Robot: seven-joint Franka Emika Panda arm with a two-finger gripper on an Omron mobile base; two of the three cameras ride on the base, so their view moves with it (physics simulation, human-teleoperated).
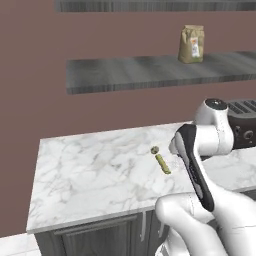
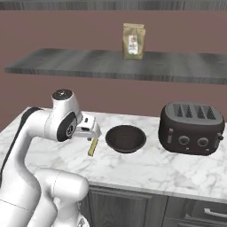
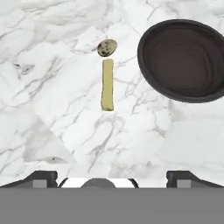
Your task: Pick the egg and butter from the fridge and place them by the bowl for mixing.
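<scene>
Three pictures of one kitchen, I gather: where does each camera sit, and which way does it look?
Left base view: behind the arm to its left, looking forward and down at the marble counter, egg and butter; the arm rises at lower right.
Right base view: behind to the right, facing bowl and toaster; the arm rises at lower left.
Hand view: on the hand, looking down at egg, butter and bowl; the tips of its fingers stand wide apart.
All three share the butter and counter.

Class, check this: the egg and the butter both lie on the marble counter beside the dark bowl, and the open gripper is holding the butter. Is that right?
Not quite. The gripper holds nothing: in the hand view its open jaws hang above the counter, and the butter lies free there, next to the egg and beside the bowl.
</scene>
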